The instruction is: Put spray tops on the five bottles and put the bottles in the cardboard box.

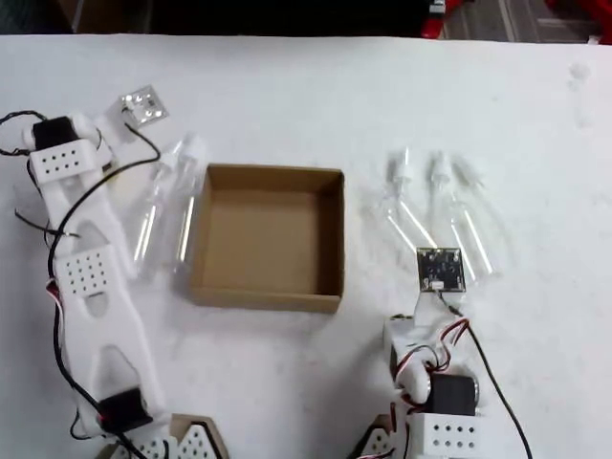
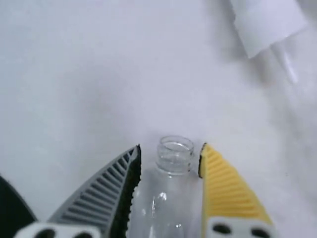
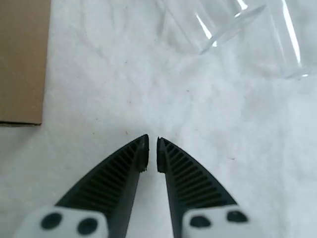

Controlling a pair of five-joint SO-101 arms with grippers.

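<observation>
A clear bottle (image 2: 174, 156) with a bare, open neck lies on the white table between the grey and yellow fingers of my left gripper (image 2: 170, 153), which is open and straddles its shoulders. A second bottle with a white spray top (image 2: 267, 22) lies just beyond it. In the high view these two bottles (image 1: 167, 206) lie left of the cardboard box (image 1: 206, 277), which holds nothing. Three bottles with spray tops (image 1: 440, 206) lie right of the box. My right gripper (image 3: 152, 153) is shut on nothing, above bare table short of two bottle bases (image 3: 218, 20).
The left arm (image 1: 86, 268) stretches along the table's left side, the right arm (image 1: 430, 373) sits at the near right. A corner of the box (image 3: 22, 59) lies beside the right gripper. Open table stretches behind the box.
</observation>
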